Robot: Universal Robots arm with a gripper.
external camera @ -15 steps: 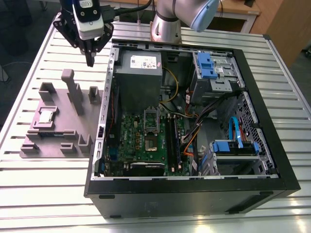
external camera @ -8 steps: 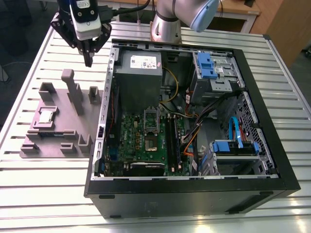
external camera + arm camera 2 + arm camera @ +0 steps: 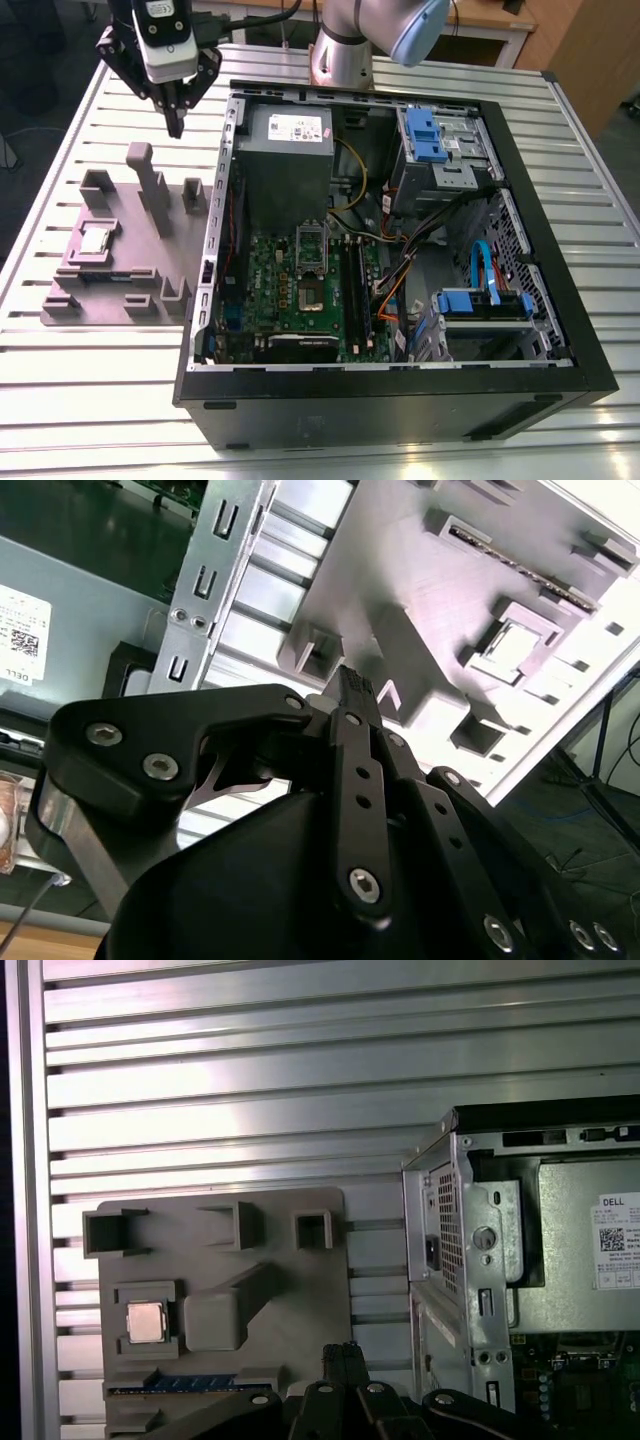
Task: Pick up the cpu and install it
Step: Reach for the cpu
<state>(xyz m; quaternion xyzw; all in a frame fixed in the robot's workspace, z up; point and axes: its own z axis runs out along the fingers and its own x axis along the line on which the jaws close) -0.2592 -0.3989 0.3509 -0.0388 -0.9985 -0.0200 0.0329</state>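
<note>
The slatted metal table (image 3: 60, 420) carries everything. An open black computer case (image 3: 400, 415) lies on it toward the exterior view's right, its inside facing up. Inside are a large grey box (image 3: 285, 165) with a white label and a green circuit board (image 3: 285, 290), on which sits a dark square socket (image 3: 311, 294) framed in metal. Just beside the case, on the exterior view's left, a grey moulded holder (image 3: 110, 292) lies flat on the table, with upright posts and several pockets. The end effector (image 3: 176, 126) hangs in the air over the far part of this holder, near the case's wall. Its black fingers are pressed together to a narrow tip and hold nothing, as both wrist views show (image 3: 352, 680) (image 3: 345, 1352). The cpu (image 3: 96, 240) lies flat in a square pocket of the holder, silvery top up, apart from the end effector and outside the case; it appears in both wrist views (image 3: 146, 1322) (image 3: 508, 645).
</note>
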